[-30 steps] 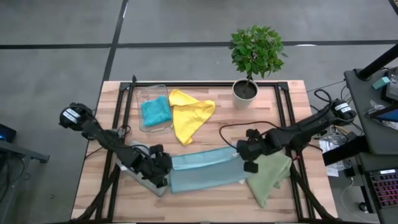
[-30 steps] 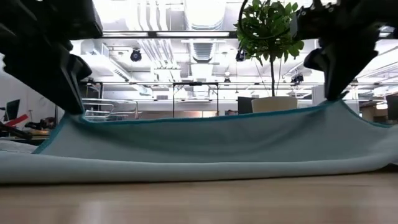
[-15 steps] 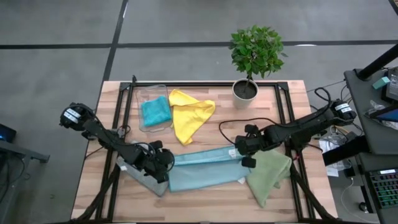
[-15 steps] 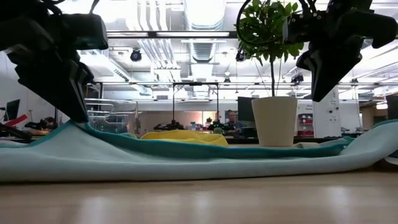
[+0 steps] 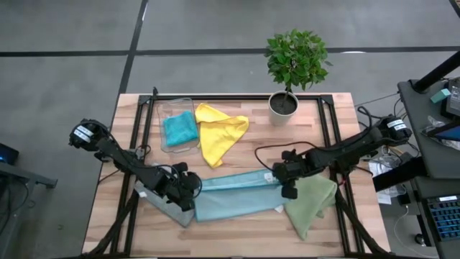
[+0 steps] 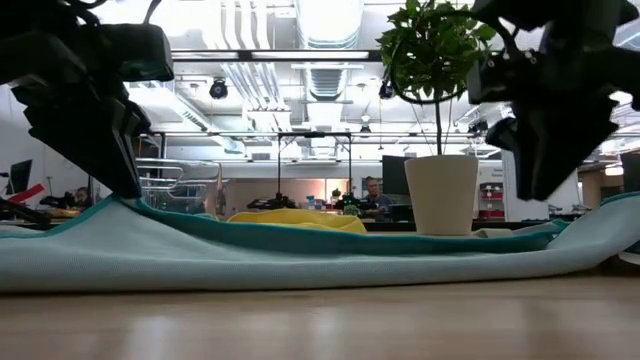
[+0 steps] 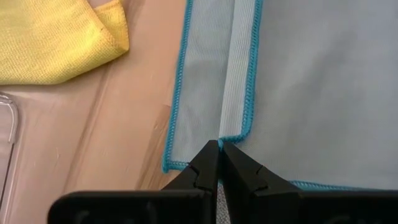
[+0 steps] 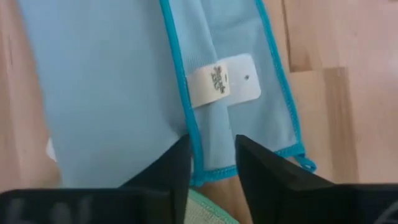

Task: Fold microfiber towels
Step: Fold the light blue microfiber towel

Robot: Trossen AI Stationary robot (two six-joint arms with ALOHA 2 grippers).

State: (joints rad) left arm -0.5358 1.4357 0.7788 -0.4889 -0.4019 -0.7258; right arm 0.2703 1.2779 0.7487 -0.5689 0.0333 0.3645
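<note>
Spanning most of the high view, the wooden table (image 5: 237, 230) carries everything else. Next in size is the light blue towel (image 5: 237, 196), folded into a long band across the table's near middle, its teal-stitched edges doubled over. At its left end the left gripper (image 7: 219, 163) is clenched on the doubled hem, both fingers pinched tight together over the fabric. At its right end the right gripper (image 8: 211, 163) stands released, its fingers parted on either side of the towel's edge just below the white tag (image 8: 224, 81), with nothing pinched between them.

The olive green towel (image 5: 313, 205) lies crumpled at the right, touching the blue towel's end, partly under the right arm. The yellow towel (image 5: 219, 133) lies loosely bunched toward the far side, just beside the clear bin (image 5: 169, 111), which holds the teal towel (image 5: 180, 128). A grey towel (image 5: 162, 205) shows under the left gripper, peeking out along the blue towel's left end. The potted plant (image 5: 291, 68) stands at the table's far edge, well apart from both grippers.
</note>
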